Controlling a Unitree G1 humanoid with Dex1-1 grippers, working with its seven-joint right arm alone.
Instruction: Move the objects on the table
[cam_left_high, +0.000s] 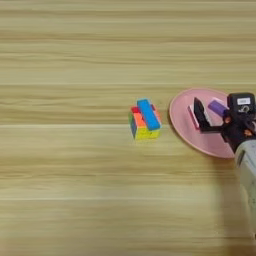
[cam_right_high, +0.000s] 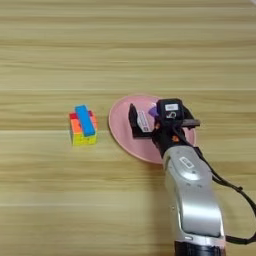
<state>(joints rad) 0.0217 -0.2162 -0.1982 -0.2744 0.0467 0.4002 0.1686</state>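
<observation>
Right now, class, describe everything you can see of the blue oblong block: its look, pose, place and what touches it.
The blue oblong block is a plain bright blue bar, with a smooth look. It lies flat on top of the multicoloured puzzle cube, its long axis running away from the robot and slightly slanted. It covers the cube's middle strip, touching only the cube. It sits left of the pink plate, apart from the gripper.

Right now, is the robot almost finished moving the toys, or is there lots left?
Hard to say, since no goal is given. The purple oblong block and the white-and-red card-like piece are over the round pink plate, where the tool is working. The blue oblong block lies on the small multicoloured puzzle cube, left of the plate, untouched.
</observation>
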